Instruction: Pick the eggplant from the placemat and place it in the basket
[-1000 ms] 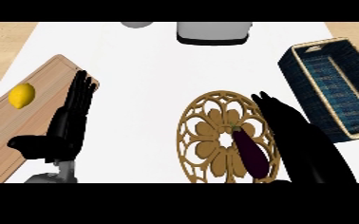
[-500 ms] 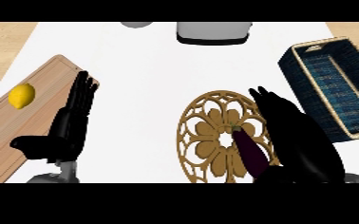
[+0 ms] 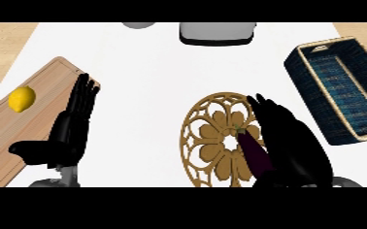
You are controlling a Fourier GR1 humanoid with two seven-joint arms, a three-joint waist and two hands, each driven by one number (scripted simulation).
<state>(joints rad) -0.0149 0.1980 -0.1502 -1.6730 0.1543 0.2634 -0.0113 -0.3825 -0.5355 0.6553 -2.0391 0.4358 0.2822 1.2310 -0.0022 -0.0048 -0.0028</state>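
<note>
The eggplant (image 3: 255, 154) lies on the round openwork placemat (image 3: 215, 140) at the near right of the white bench (image 3: 158, 68). The right hand (image 3: 290, 143) lies over the mat's right side, its fingers (image 3: 264, 111) stretched straight along the eggplant's right flank, just beside it and not curled round it. The basket (image 3: 337, 85) stands apart at the far right. The left hand (image 3: 68, 131) rests open at the edge of a wooden board (image 3: 36, 126) that carries a lemon (image 3: 22, 98).

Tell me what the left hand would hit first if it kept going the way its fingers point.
Probably nothing: the left hand points up the view along the cutting board's right edge, over bare counter. The lemon lies off to its left. Height is unclear.
</note>
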